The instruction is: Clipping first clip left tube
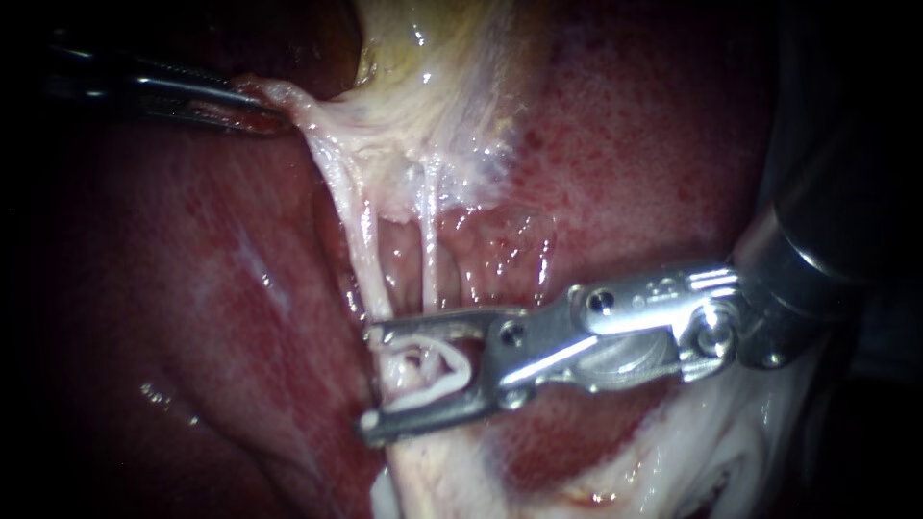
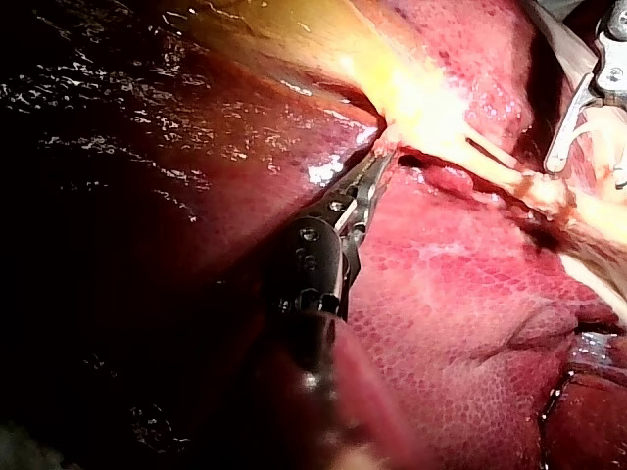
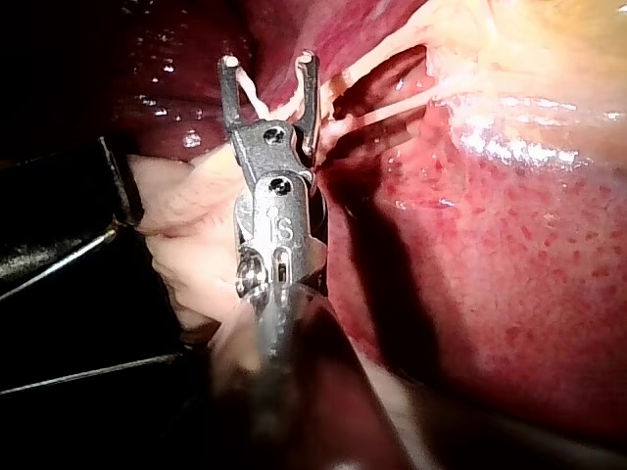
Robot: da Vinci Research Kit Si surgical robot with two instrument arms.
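Two pale tubes run down from the yellowish gallbladder (image 1: 433, 58). The left tube (image 1: 361, 240) passes between the jaws of my right instrument (image 1: 370, 377), which stand open around it. A whitish curved clip (image 1: 444, 377) sits inside those jaws. The right tube (image 1: 430, 231) runs behind the upper jaw. My left instrument (image 1: 255, 106) is shut on a fold of gallbladder tissue (image 1: 288, 101) and holds it stretched to the left. In the left wrist view its jaws (image 2: 377, 162) pinch tissue under the gallbladder (image 2: 294, 39). In the right wrist view the open jaws (image 3: 269, 64) straddle pale tissue (image 3: 257, 98).
Red liver (image 1: 192, 288) lies to the left of the tubes and more liver (image 1: 654, 144) to their right. Whitish fatty tissue (image 1: 731, 452) lies under the right instrument's shaft. In the right wrist view, a dark object (image 3: 59, 225) sits beside the instrument.
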